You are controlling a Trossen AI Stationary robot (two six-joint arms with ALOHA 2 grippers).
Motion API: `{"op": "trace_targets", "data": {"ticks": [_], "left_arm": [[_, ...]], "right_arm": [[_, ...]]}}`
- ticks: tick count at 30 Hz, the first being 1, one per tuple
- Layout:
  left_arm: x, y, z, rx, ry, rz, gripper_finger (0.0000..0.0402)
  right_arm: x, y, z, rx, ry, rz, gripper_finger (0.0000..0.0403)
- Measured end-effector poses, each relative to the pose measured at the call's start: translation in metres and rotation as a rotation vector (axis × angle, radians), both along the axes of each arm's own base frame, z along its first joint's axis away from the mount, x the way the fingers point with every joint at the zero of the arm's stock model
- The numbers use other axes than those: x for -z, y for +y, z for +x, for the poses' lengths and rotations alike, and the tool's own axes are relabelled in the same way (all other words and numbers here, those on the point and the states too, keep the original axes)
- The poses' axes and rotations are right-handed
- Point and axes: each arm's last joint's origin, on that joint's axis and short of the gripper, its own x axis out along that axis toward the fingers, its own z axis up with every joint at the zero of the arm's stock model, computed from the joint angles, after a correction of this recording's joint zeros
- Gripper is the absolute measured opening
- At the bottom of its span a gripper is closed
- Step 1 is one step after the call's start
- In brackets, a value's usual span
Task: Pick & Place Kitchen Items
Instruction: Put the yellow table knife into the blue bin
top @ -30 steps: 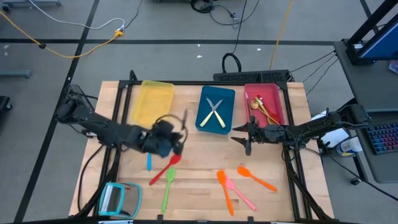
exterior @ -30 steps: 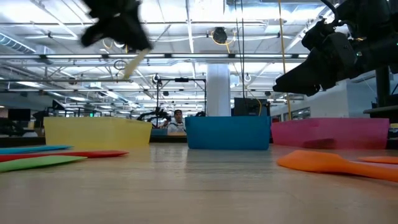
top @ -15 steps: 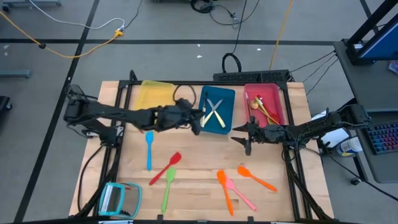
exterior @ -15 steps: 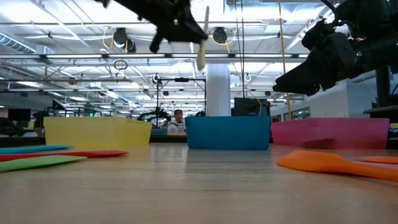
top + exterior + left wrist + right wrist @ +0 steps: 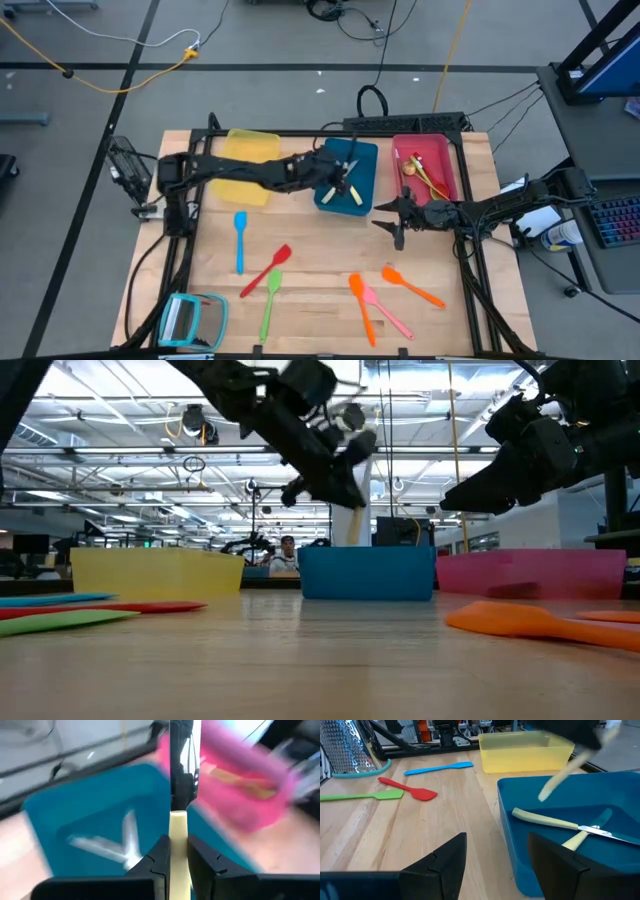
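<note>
Since a second ago, my left arm has swung from the near-left part of the table, past the yellow tray (image 5: 247, 160), to hang over the blue tray (image 5: 362, 158). My left gripper (image 5: 178, 851) is pinched narrow on a knife (image 5: 179, 827) with a cream handle and a metal blade, held by the handle with the blade pointing away from my wrist. In the low view the knife hangs tilted just above the tray's rim.

Below it, two more cream-handled knives (image 5: 570, 827) lie crossed on the tray floor. Beside the blue tray, a red tray (image 5: 447, 160) holds gold-coloured spoons.

My right gripper (image 5: 397, 222) waits with its fingers half open and empty, just in front of the blue tray.

Farther out on the bare wood lie a blue spatula (image 5: 239, 240), a red spatula (image 5: 266, 270), a green spatula (image 5: 269, 303), an orange spatula (image 5: 360, 307), a pink spoon (image 5: 386, 312) and an orange spoon (image 5: 411, 285). A teal-framed square (image 5: 192, 320) sits at the near-left corner.

As for the risks, I judge that letting go from this height could make the knife bounce off the crossed pair or tip over the rim. If I lower it too far, the blade could strike those knives or the tray wall. My two arms are also close here, so a careless withdrawal could brush the right gripper.
</note>
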Motion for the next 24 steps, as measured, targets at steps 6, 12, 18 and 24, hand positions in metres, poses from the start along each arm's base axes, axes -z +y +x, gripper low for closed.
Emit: {"op": "trace_targets", "data": {"ticks": [6, 12, 18, 24], "left_arm": [[0.025, 0.020, 0.008, -0.053, 0.150, -0.049, 0.0049], [0.039, 0.029, 0.004, -0.084, 0.210, -0.090, 0.0071], [0.042, 0.034, 0.003, -0.084, 0.220, -0.097, 0.0050], [0.043, 0.037, 0.001, -0.091, 0.236, -0.098, 0.0070]], "right_arm": [[0.002, 0.000, -0.001, 0.000, 0.021, -0.002, 0.0201], [0.004, 0.000, -0.001, 0.003, 0.037, 0.004, 0.0201], [0.004, 0.000, -0.001, 0.008, 0.038, 0.022, 0.0201], [0.004, 0.000, -0.001, 0.008, 0.040, 0.024, 0.0201]]}}
